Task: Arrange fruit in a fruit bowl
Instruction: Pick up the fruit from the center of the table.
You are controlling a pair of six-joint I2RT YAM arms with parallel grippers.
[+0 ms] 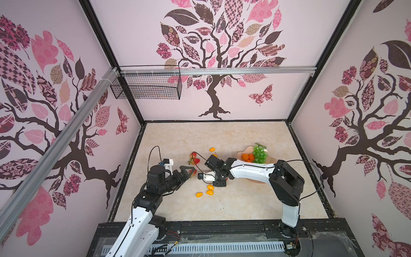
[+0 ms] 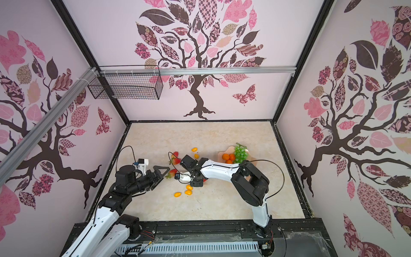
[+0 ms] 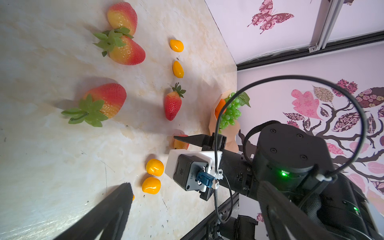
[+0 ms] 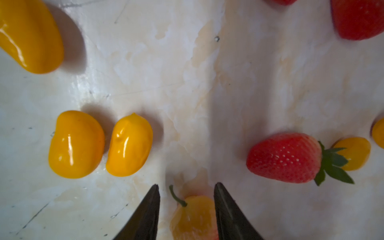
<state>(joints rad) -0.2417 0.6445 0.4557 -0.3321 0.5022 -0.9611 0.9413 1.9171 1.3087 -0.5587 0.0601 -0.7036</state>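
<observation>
The peach-pink fruit bowl (image 1: 271,159) stands at the right, holding green grapes (image 1: 260,153) and tangerines (image 1: 246,157); my right arm crosses in front of it. My right gripper (image 4: 186,186) points down at mid-table, open, its fingers (image 4: 223,207) on either side of a yellow-orange, green-stemmed fruit (image 4: 193,216), with a gap on one side. A strawberry (image 4: 284,158) and yellow ovals (image 4: 129,145) lie close by. My left gripper (image 1: 191,172) hovers wide open and empty just short of a strawberry (image 3: 104,101). Two more strawberries (image 1: 195,159) lie behind it.
More yellow ovals (image 1: 209,192) lie toward the front, and two (image 1: 212,149) farther back. A black wire mesh basket (image 1: 146,86) hangs high on the back rail. Patterned walls close in three sides, and a black rail (image 1: 222,229) borders the front.
</observation>
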